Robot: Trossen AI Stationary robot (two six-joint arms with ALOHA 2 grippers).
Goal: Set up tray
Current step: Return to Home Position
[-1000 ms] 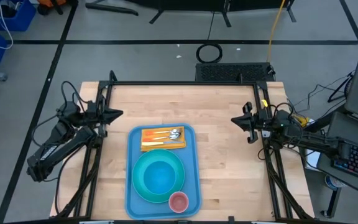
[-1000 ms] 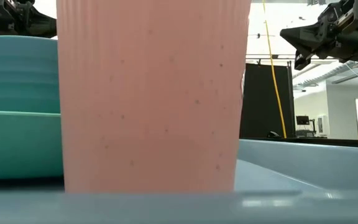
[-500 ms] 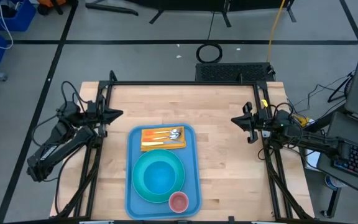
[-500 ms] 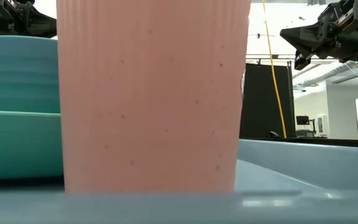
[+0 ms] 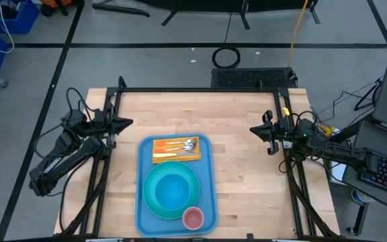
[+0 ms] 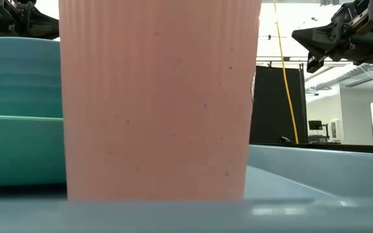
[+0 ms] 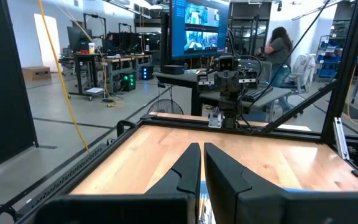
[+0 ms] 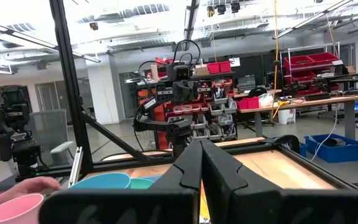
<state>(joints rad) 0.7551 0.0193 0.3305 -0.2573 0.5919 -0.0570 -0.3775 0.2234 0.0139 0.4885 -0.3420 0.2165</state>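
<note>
The light-blue tray [image 5: 142, 202] lies flat at the table's near middle. It carries an orange napkin with cutlery [image 5: 177, 149], a turquoise plate and bowl [image 5: 172, 190] and a pink cup [image 5: 193, 218]. In the low view the cup [image 6: 157, 97] fills the middle, with the bowl [image 6: 18, 110] to its left and the tray rim [image 6: 316, 165] to its right. My left gripper [image 5: 127, 122] hovers shut at the table's left side, away from the tray. My right gripper [image 5: 254, 130] hovers shut at the right side. Both sets of shut fingers show in the wrist views, left gripper [image 7: 202, 149], right gripper [image 8: 201, 146].
Black frame rails [image 5: 200, 90] run along the table's far, left and right edges. Bare wood [image 5: 200, 111] lies between the tray and the far rail, and on either side of the tray. In the right wrist view, what looks like a hand with a red sleeve [image 8: 23, 185] shows behind the cup [image 8: 11, 208].
</note>
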